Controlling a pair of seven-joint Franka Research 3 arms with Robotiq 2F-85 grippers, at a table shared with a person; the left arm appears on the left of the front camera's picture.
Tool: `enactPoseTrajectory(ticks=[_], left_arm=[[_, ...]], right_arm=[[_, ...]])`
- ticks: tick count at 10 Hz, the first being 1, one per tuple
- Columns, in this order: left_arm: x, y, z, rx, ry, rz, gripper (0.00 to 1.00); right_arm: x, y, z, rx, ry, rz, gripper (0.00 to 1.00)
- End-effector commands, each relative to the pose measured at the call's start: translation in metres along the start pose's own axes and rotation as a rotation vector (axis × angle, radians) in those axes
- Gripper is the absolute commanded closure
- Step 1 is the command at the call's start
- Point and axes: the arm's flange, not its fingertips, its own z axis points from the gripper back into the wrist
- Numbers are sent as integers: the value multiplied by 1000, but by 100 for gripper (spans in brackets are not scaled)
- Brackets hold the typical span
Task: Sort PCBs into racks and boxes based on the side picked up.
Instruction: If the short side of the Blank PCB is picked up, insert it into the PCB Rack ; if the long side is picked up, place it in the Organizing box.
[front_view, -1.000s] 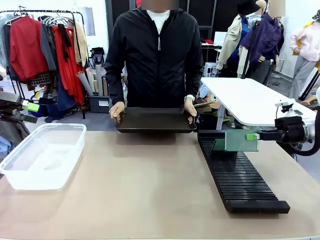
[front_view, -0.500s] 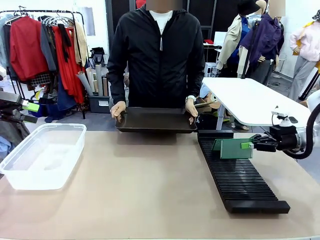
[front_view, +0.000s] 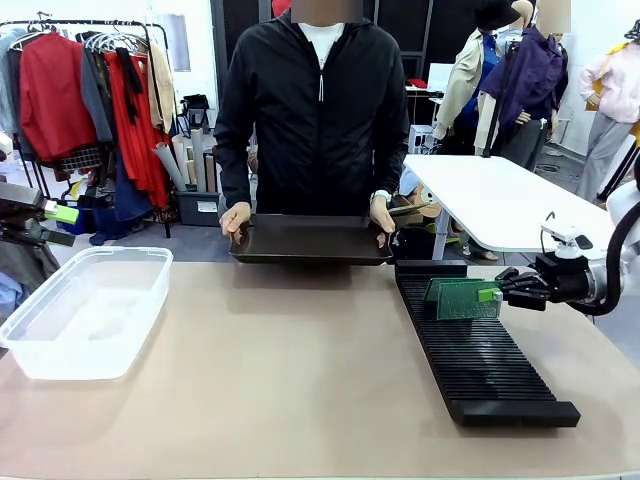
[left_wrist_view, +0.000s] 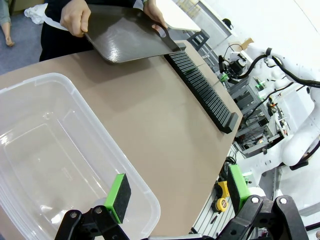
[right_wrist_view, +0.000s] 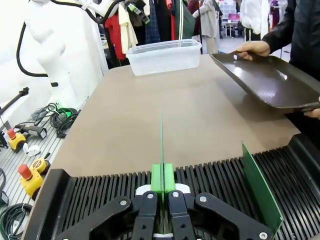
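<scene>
From the front, the right claw (front_view: 497, 293) is clamped on a circuit board (front_view: 467, 298) held on edge, low over the far end of the rack (front_view: 480, 360). Another board (front_view: 434, 288) already stands just behind it. If the held board is tilted or lands between slots, it could jam or knock its neighbour over. The clear tub (front_view: 85, 308) at the left of the worktop (front_view: 280, 390) looks empty, as does the dark tray (front_view: 310, 240) the person holds at the far edge.

The left wrist camera shows the left claw (left_wrist_view: 177, 192) spread wide over the bare tub (left_wrist_view: 60, 165), holding nothing.

The right wrist camera shows the held board (right_wrist_view: 161, 142) edge-on between closed pads (right_wrist_view: 157, 182), with the standing board (right_wrist_view: 260, 187) to its right.
</scene>
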Motion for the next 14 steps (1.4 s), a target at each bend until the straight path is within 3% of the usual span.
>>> enactPoseTrajectory(ticks=[1,14], left_arm=[[0,-2,1,-4,-4,-2,0],[0,-2,1,-4,-4,-2,0]], right_arm=[[-7,5,-5,-32,7,40,100],[-36,5,-10,-39,7,109,100]])
